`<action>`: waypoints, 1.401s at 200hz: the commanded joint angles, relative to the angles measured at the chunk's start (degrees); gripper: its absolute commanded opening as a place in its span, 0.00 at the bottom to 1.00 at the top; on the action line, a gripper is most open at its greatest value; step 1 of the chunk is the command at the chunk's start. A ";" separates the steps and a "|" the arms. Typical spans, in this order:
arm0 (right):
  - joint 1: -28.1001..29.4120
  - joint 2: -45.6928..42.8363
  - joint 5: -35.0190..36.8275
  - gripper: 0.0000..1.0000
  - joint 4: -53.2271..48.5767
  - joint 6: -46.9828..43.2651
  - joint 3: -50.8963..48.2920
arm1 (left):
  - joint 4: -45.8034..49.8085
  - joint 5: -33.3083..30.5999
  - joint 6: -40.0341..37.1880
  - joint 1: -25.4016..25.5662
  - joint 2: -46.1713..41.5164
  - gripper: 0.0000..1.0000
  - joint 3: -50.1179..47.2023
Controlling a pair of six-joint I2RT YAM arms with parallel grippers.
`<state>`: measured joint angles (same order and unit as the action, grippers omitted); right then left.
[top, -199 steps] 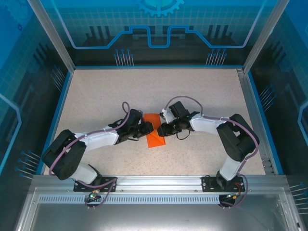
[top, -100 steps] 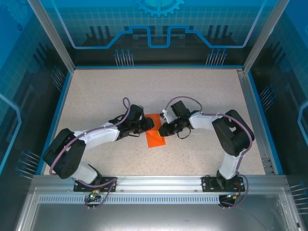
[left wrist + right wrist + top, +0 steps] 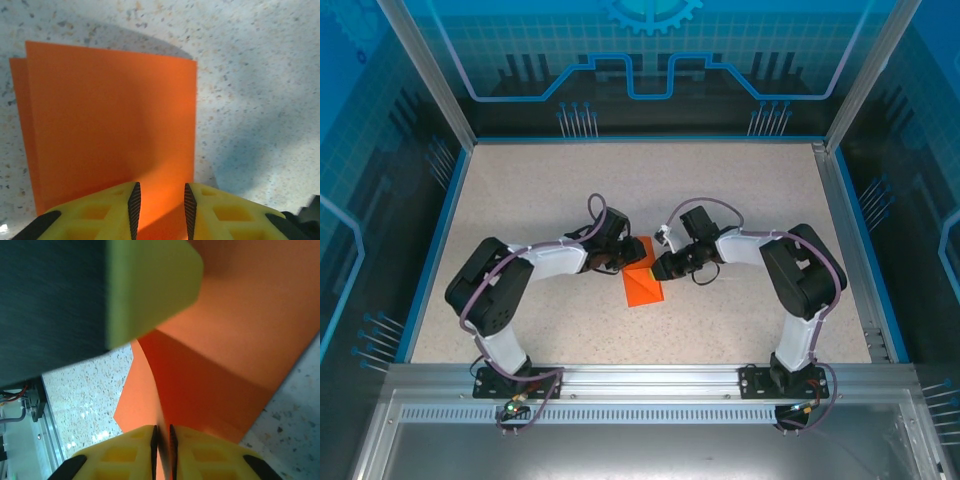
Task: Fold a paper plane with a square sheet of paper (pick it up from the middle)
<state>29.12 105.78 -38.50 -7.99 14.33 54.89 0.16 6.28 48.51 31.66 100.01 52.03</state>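
Orange paper, bright against the pale speckled table [image 3: 740, 200]: the square sheet of paper [image 3: 642, 285] lies near the middle of the table, a little toward its near edge, folded over on itself into a narrower shape. Most of it sits flat on the table; a flap near its middle, by the right edge, is raised off the surface.

The left gripper [image 3: 625, 262] reaches in over the middle of the table from the left side. From its wrist, its yellow fingers [image 3: 120, 210] stand a narrow gap apart above the sheet [image 3: 110, 125]. The flat paper shows through that gap, and nothing is pinched in it. Two layers show there, the lower one peeking out along one edge, with bare table [image 3: 250, 75] beyond.

The right gripper [image 3: 660, 268] comes in from the table's right side and meets the raised part. Its wrist camera shows the right gripper [image 3: 163, 432] drawn almost together on a thin lifted flap of the sheet [image 3: 240, 340], which stands up off the table. A blurred yellow finger of the left gripper [image 3: 150, 285] is close by.
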 commanded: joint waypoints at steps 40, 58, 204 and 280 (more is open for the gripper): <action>-0.51 -1.13 -2.48 0.29 -2.03 -2.37 -0.86 | 2.33 0.05 -0.70 -0.19 1.79 0.31 0.62; -0.47 -1.55 -2.10 0.28 -2.05 -2.46 -1.43 | 2.60 0.04 -1.03 -0.19 2.24 0.31 0.87; -0.68 1.24 3.05 0.10 -6.67 -4.74 3.27 | 2.98 -0.21 -2.41 -0.20 3.39 0.30 0.53; -0.73 3.30 4.18 0.11 -7.28 -4.89 4.15 | 2.87 0.38 -3.31 -0.15 1.71 0.31 0.54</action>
<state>29.08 107.77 -34.85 -14.11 10.41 57.49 1.30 6.26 47.24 31.66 102.24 52.03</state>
